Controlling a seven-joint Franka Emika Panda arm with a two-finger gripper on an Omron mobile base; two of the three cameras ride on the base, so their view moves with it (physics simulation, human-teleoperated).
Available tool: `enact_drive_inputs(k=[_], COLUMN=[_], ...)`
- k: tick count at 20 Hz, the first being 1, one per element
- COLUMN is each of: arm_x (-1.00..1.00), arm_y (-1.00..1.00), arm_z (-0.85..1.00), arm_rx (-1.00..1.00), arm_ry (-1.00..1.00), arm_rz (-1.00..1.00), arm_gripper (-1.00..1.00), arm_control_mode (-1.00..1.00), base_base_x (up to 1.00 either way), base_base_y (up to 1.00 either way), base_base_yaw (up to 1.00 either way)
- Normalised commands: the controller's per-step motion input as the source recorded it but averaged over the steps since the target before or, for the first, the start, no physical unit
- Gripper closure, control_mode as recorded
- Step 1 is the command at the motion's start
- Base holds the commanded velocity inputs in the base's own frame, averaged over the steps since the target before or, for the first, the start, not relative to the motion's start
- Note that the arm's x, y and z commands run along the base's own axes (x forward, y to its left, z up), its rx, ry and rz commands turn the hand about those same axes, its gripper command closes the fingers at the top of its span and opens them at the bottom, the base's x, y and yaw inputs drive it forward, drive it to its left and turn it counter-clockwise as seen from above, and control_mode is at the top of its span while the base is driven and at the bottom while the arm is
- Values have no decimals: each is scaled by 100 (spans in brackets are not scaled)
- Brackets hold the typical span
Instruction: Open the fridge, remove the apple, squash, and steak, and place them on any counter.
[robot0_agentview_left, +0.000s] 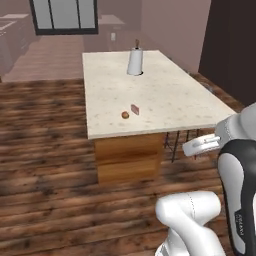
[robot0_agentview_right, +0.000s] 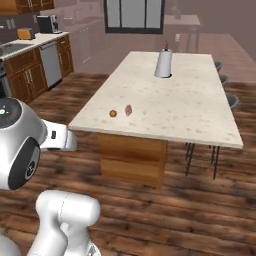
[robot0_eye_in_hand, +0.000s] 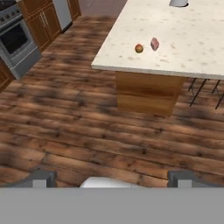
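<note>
On the large rectangular island counter of pale beige speckled stone (robot0_agentview_left: 165, 102), near its front edge: 1 small round red-orange apple (robot0_eye_in_hand: 139, 48) and 1 small flat pinkish-red slab of steak (robot0_eye_in_hand: 154, 43), just beside each other but apart, the steak slightly further in. Further back on the same top, an upright pale cylindrical holder with a dark tip (robot0_agentview_right: 163, 64), contents impossible to make out. No bowl, tray or basket on the top; both foods straight on the stone. Squash and fridge absent from these views, so 2 of 3 foods judged delivered, squash judged outstanding. 2-finger gripper (robot0_eye_in_hand: 112, 179) well back from the island, aimed over dark wooden plank floor (robot0_eye_in_hand: 87, 127); the 2 dark tips wide apart, nothing between them. Squash likely heaviest of the 3, firm, lumpy and rounded, prone to roll or slip: best taken across the widest part, fingers on flatter flanks, not on a bump. Apple light, hard, smooth, apt to roll. Steak soft, limp, possibly slick: best pinched across the short sides.
</note>
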Motion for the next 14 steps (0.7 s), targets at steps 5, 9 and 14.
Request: enact_drive_inputs(k=[5,9,14], arm_x=[0,0,0], arm_y=[0,0,0], arm_z=[0,0,0], arm_rx=[0,0,0], arm_ry=[0,0,0], arm_rz=[0,0,0], arm_gripper=[-100,-100,-100], arm_control_mode=[100,100,100], base_base_x=[-14,-5,-4], base_base_y=[13,0,0], base_base_yaw=[73,100,100])
